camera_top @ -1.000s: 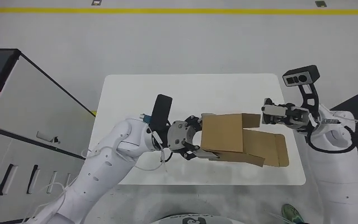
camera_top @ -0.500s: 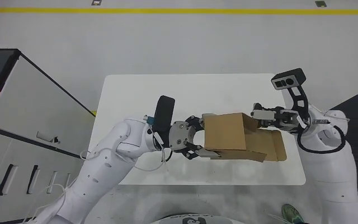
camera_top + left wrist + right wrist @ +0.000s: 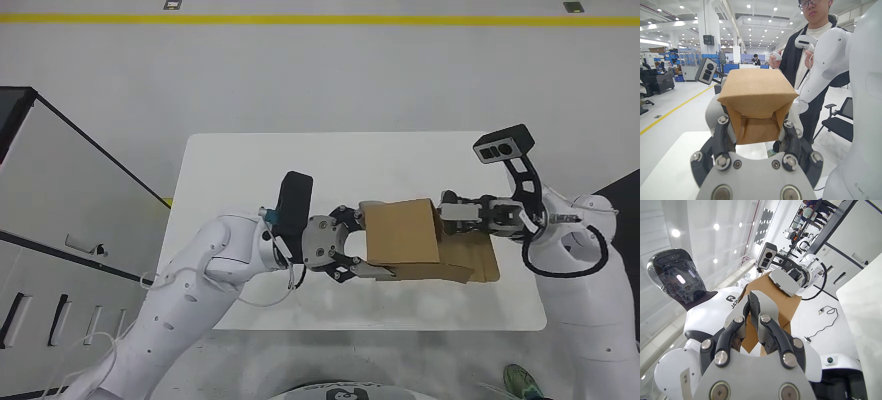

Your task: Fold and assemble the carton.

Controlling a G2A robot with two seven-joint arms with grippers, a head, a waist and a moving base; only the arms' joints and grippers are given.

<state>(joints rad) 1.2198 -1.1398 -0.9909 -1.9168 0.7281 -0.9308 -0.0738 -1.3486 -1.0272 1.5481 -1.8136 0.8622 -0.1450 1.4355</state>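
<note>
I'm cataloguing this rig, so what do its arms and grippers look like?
The left arm and right arm have glossy white shells and dark joints. A black cable curves round the left wrist. The left gripper and right gripper each have a grey screwed base plate, black linkages and pale fingers; the right's pads are black and textured. A black camera sits on a wrist bracket.

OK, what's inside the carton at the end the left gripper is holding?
Through that open end of the carton, held by the left gripper, only bare cardboard shows: folded-in flaps and a back panel. Anything beyond that panel is covered.
</note>
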